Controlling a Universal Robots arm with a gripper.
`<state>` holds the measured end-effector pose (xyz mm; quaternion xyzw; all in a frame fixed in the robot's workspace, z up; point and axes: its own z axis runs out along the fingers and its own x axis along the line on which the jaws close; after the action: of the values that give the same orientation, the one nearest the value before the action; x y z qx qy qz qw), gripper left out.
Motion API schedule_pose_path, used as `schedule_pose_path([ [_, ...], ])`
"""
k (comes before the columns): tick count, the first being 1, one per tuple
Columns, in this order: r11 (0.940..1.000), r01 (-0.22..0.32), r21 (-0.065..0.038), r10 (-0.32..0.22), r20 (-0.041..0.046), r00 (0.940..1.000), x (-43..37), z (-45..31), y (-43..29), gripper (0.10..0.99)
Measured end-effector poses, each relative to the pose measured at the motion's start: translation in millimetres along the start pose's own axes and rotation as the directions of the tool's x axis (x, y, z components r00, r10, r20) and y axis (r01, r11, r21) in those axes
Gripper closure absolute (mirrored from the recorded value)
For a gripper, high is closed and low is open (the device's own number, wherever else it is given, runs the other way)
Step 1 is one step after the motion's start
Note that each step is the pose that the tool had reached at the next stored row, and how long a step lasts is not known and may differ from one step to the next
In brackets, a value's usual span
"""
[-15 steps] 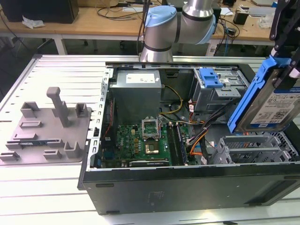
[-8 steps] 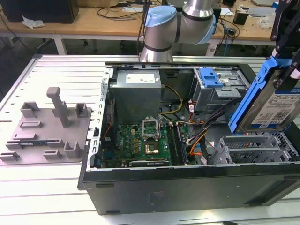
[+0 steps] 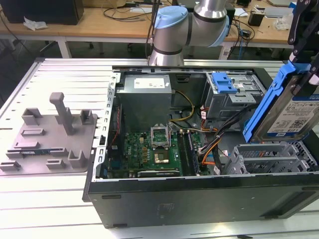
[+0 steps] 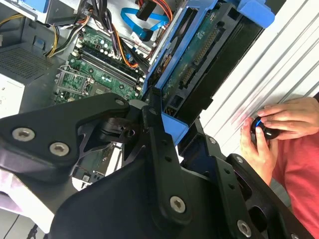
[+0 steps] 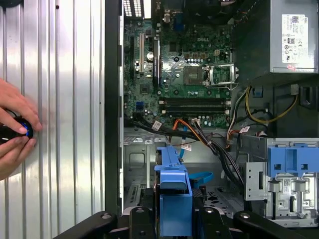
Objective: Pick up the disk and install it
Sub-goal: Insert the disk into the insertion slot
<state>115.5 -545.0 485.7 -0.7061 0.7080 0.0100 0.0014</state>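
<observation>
The gripper's [image 5: 173, 221] fingers [image 4: 155, 127] pinch the disk [image 3: 293, 107] by its blue side rails [image 3: 271, 99]. They hold it tilted on edge above the grey drive bay [image 3: 271, 154] near the open computer case's [image 3: 199, 199] corner, seemingly angled for insertion.

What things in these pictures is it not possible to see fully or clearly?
- The flat silver hard disk with blue rails is cut off at the exterior view's right edge; the black gripper holding it covers part of it.
- First wrist view: a hand covers most of a small black object.
</observation>
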Motion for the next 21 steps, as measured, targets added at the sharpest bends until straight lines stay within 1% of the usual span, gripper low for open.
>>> schedule_pose_path([
  [4, 1.0000, 0.000, 0.000, 0.000, -0.0004, 1.0000, 1.2, 1.2, -0.1, 0.722],
  [7, 1.0000, 0.000, 0.000, 0.000, -0.0001, 1.0000, 1.3, 4.2, -0.1, 0.722],
  [17, 1.0000, 0.000, 0.000, 0.000, -0.0001, 1.0000, 1.8, 9.6, -0.1, 0.722],
  [21, 1.0000, 0.000, 0.000, 0.000, -0.0001, 1.0000, 2.1, 13.1, -0.2, 0.722],
])
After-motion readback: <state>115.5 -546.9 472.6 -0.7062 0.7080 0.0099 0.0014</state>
